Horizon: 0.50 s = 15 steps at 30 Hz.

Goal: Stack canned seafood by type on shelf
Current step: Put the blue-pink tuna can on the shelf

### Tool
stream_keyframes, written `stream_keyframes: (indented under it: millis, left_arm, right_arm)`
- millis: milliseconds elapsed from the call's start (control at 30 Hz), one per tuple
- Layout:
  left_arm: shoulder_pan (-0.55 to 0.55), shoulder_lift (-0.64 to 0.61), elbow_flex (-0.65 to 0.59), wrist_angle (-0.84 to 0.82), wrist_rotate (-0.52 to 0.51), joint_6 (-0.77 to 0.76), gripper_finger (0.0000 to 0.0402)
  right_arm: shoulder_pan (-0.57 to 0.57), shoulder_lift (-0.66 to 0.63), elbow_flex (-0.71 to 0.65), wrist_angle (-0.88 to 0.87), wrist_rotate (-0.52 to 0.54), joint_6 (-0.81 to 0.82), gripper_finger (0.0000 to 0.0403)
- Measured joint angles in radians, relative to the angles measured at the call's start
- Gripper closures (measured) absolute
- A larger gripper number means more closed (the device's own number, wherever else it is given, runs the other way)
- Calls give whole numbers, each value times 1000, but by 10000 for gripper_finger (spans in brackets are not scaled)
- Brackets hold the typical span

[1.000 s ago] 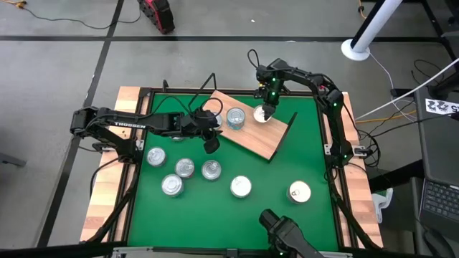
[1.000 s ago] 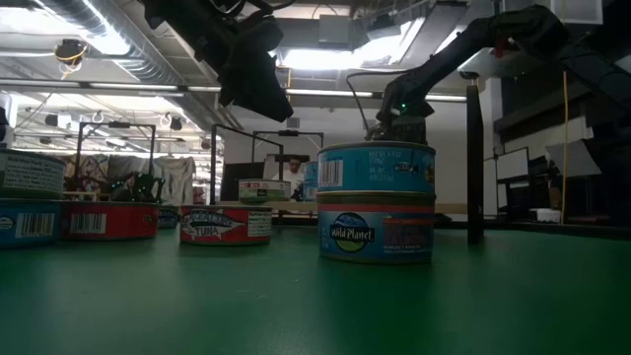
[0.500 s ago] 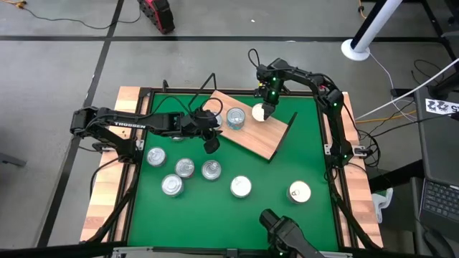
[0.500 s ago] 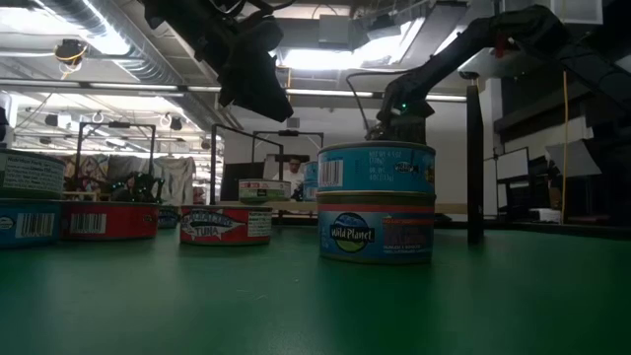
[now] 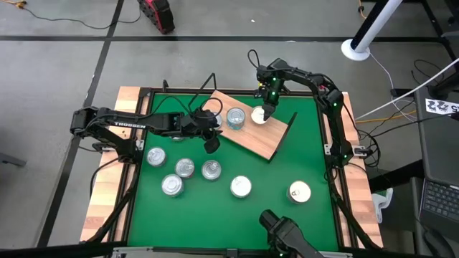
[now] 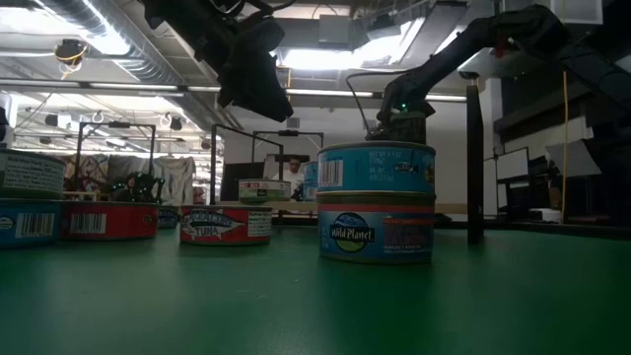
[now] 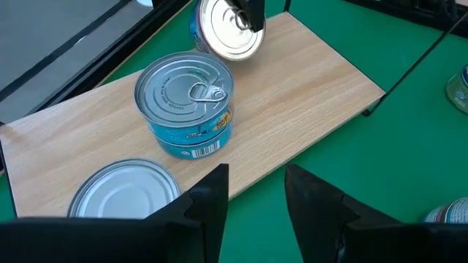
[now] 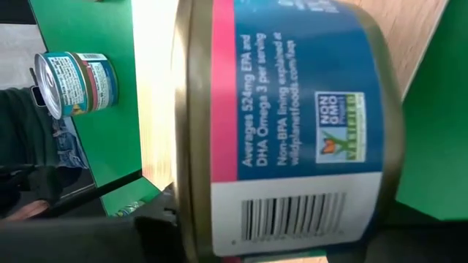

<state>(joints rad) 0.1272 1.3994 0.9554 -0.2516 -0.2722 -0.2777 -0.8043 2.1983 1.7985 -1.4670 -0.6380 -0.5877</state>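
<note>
Now the green tabletop (image 5: pixel 215 208) is the biggest thing, and the light wooden shelf (image 5: pixel 265 140) lies on its far part, turned at a slant. Both dark arms reach toward that shelf.

The right hand (image 5: pixel 263 113) is over the far end of the shelf, and it is grasping a blue-label tin (image 8: pixel 292 124) that is tipped on its side. Its shiny silver lid (image 7: pixel 230 29) faces the left arm's camera.

The left hand (image 5: pixel 210 145) hangs well above the tabletop by the near edge of the shelf. Its fingers (image 7: pixel 208 204) are apart and hold nothing.

A stack of two teal tins (image 5: pixel 235 118) stands on the shelf near the tipped tin. One flat tin (image 7: pixel 124 193) sits on the shelf just in front of the left hand.

More tins rest on the green: three (image 5: pixel 185 168) in a loose row near the left arm, a stack of two closer, another stack of two (image 5: pixel 241 187), and a lone tin (image 5: pixel 299 191) off to the right.
</note>
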Motion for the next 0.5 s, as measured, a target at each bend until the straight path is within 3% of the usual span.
stream_keyframes:
  millis: [267, 500]
  left_arm:
    - [0, 0, 0, 0, 0, -8, 273]
    - [0, 0, 0, 0, 0, -5, 273]
  right_arm:
    - [0, 0, 0, 0, -1, 13, 154]
    - [0, 0, 0, 0, 41, 43, 140]
